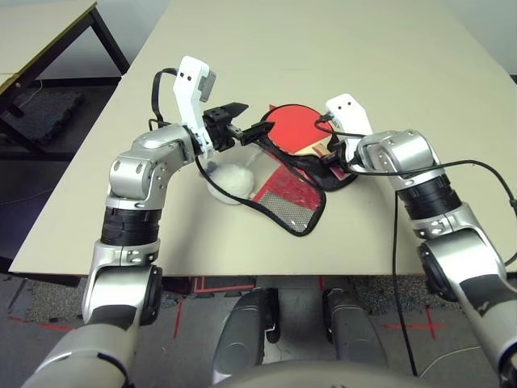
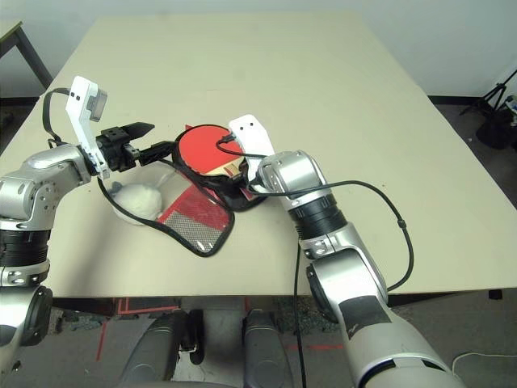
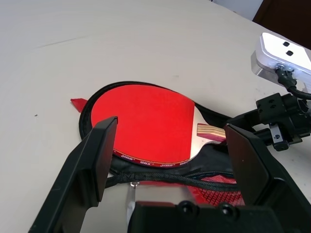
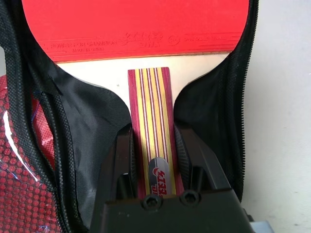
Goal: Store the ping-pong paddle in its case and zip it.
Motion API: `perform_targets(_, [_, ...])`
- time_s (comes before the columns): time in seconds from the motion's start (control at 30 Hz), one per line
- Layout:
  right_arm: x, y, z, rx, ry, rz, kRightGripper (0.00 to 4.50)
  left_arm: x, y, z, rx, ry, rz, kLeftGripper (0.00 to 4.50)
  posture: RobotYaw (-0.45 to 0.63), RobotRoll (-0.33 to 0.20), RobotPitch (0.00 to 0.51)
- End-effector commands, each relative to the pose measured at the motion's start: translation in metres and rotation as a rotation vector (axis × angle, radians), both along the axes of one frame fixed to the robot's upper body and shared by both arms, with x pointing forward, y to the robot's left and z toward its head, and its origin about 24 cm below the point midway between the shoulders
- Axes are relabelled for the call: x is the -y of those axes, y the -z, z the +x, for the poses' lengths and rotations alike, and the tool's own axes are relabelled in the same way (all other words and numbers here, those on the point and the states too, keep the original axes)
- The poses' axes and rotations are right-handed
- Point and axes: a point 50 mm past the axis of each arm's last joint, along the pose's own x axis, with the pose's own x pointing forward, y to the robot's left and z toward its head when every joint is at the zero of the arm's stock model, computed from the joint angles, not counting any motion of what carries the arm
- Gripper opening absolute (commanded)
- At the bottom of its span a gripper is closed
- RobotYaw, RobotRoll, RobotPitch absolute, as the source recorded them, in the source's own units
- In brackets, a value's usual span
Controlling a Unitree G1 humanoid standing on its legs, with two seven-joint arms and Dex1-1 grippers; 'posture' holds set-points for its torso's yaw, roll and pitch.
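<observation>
The case (image 1: 295,190) lies open on the table (image 1: 323,48), unzipped, its mesh-pocket flap folded toward the robot and flat on the tabletop. The black lining of the other half faces up. The paddle (image 1: 292,125) rests on that lined half, red face up, round head over the round end of the case, handle (image 4: 154,131) lying in the narrow neck between the two runs of black zip trim. The head's near edge overhangs the zip rim slightly in the left wrist view.

The right gripper (image 4: 153,160) is clenched on the handle, one finger on each side.

The left gripper (image 1: 246,121) hangs level just beside the head of the paddle, fingers (image 3: 95,155) spread wide and grasping nothing.

A white pouch (image 1: 230,182) lies on the table, partly under the flap's edge on the robot's left.
</observation>
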Motion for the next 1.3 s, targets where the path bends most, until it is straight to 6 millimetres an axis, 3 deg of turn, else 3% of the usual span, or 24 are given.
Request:
perform_targets(0.03, [-0.004, 0.000, -0.003, -0.004, -0.017, 0.012, 1.50, -0.001, -0.001, 0.001, 0.002, 0.005, 0.004, 4.50, -0.01, 0.000, 0.134])
perform_targets(0.13, [-0.006, -0.006, -0.006, 0.003, -0.044, 0.045, 2.46, -0.009, -0.008, 0.000, -0.001, 0.001, 0.001, 4.50, 0.00, 0.000, 0.135])
perform_targets(0.37, [0.014, -0.044, -0.016, 0.122, -0.109, 0.200, 4.47, -0.070, -0.032, 0.002, 0.025, -0.155, 0.035, 4.50, 0.01, 0.000, 0.139])
perform_targets(0.57, [0.040, -0.058, -0.029, 0.200, -0.147, 0.221, 4.47, -0.118, -0.033, -0.004, -0.009, -0.266, 0.107, 4.50, 0.01, 0.000, 0.142])
perform_targets(0.77, [0.054, -0.067, -0.037, 0.246, -0.178, 0.237, 4.47, -0.137, -0.013, -0.015, -0.108, -0.267, 0.180, 4.50, 0.01, 0.000, 0.149])
perform_targets(1.0, [0.053, -0.075, -0.050, 0.292, -0.331, 0.279, 4.47, -0.133, 0.020, -0.028, -0.229, -0.203, 0.255, 4.50, 0.00, 0.000, 0.158])
perform_targets(1.3, [0.048, -0.076, -0.066, 0.280, -0.478, 0.299, 4.47, -0.121, 0.031, -0.030, -0.294, -0.149, 0.267, 4.50, -0.02, 0.000, 0.157])
